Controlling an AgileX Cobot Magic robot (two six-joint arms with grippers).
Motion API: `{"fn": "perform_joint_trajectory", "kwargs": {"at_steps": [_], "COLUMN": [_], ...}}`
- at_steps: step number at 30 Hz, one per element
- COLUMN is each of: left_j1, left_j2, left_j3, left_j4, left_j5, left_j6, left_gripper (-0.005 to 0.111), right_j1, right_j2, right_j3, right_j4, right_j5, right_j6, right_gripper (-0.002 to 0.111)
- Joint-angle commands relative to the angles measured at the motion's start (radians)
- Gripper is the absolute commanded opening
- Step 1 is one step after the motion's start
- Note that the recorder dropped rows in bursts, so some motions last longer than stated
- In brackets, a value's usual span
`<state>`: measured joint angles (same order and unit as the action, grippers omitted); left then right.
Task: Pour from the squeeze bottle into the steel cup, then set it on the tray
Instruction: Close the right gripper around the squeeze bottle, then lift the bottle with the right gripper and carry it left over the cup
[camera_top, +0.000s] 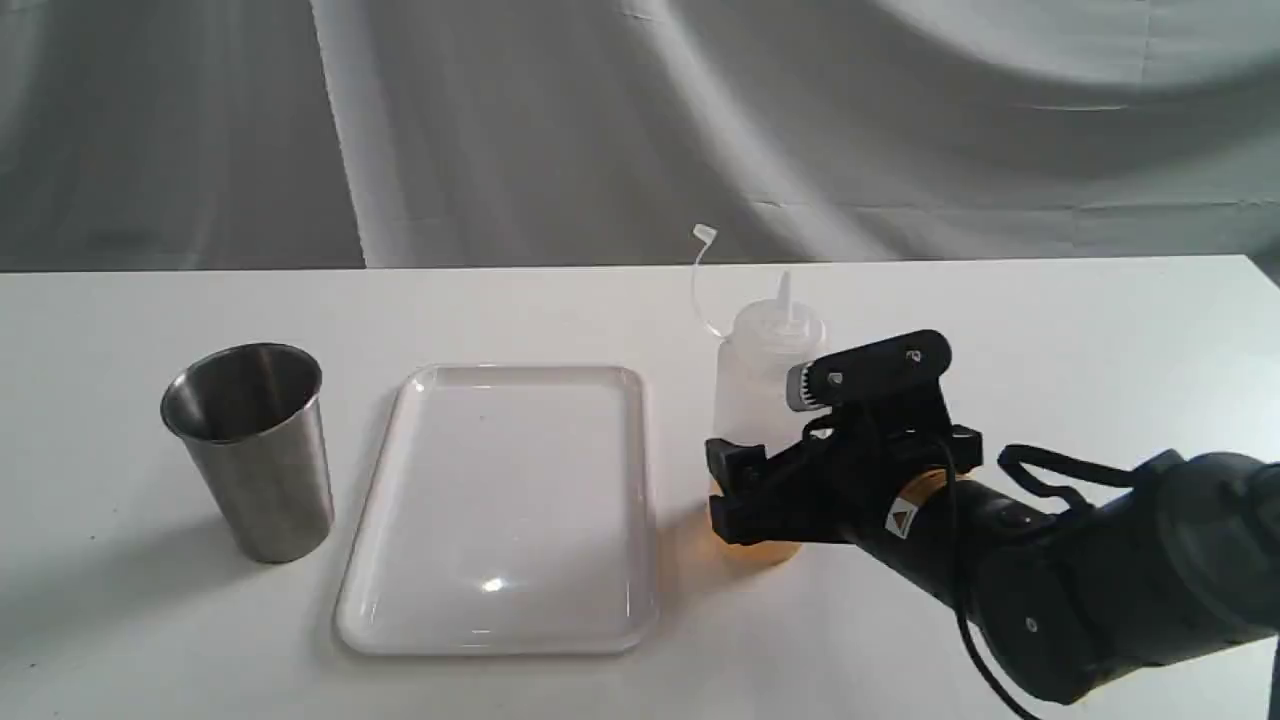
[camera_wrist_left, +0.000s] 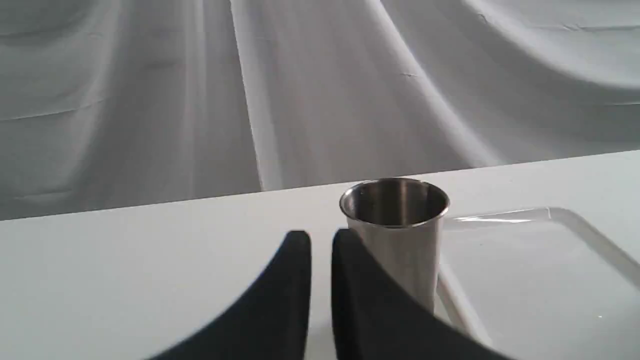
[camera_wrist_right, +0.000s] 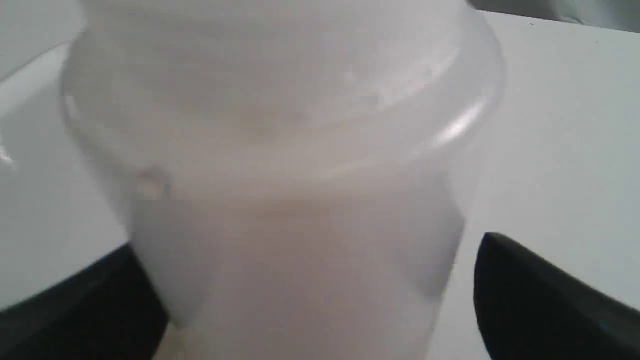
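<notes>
Where the squeeze bottle (camera_top: 757, 385) stands: on the bench (camera_top: 1080, 320), just beside the tray (camera_top: 510, 480) on its right edge in the exterior view, not on it.
Bottle long axis: vertical, with the base on the bench and no visible tilt.
Bottle pointing: the nozzle (camera_top: 785, 290) points straight up and is uncapped. The tethered cap (camera_top: 705, 234) arcs up on its strap on the tray side.
Contents: amber liquid, seen only low in the body.
Right gripper (camera_top: 745, 495): released, with its fingers spread to either side of the lower body. The right wrist view shows bare bench between one finger (camera_wrist_right: 530, 295) and the bottle wall. Whether the other finger touches cannot be told.
Key relation: the bottle sits directly between the right gripper's fingers. The arm comes in low and near level, crosswise to the bottle's long axis.
Nearer arm: right.
Steel cup (camera_top: 250, 450): upright with its mouth up, on the far side of the tray and well apart from the bottle. The interior looks dry in the left wrist view.
Left gripper (camera_wrist_left: 321, 295): fingers drawn nearly together with a narrow slit between them, holding nothing. The cup stands just beyond it.
Judged step: closing on the bottle, with pouring not yet begun.
Next move calls for: a gentle clamp low on the soft wall, then a lift clear across the tray.
</notes>
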<state>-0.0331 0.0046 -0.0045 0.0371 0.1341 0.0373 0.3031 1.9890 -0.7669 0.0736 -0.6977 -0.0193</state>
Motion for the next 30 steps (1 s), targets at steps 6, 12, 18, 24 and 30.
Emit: {"fn": "perform_joint_trajectory", "kwargs": {"at_steps": [6,12,18,24,30], "left_j1": [-0.005,-0.005,-0.005,-0.005,-0.005], "left_j2": [-0.005,-0.005,-0.005,-0.005,-0.005], "left_j3": [0.004,0.004,0.004,0.004,0.004], "left_j4": [0.003,0.003,0.003,0.003,0.003], "left_j5": [-0.002,-0.002,-0.002,-0.002,-0.002], "left_j6": [-0.002,-0.002,-0.004,-0.004,-0.001], "left_gripper": [0.008,0.008,0.008,0.008,0.008], "right_j1": [0.004,0.004,0.004,0.004,0.004], "right_j2": [0.021,-0.043,-0.166,-0.290,-0.371], "right_j3": [-0.004,-0.004,-0.004,-0.030,-0.205], "right_j4": [0.024,0.032,0.042,0.046,-0.065], "right_j5": [-0.014,-0.003,0.069,0.210,0.535], "right_j6": [0.000,0.001,0.001,-0.062,-0.088], "right_gripper": [0.063,0.063,0.063,0.063,0.063]}}
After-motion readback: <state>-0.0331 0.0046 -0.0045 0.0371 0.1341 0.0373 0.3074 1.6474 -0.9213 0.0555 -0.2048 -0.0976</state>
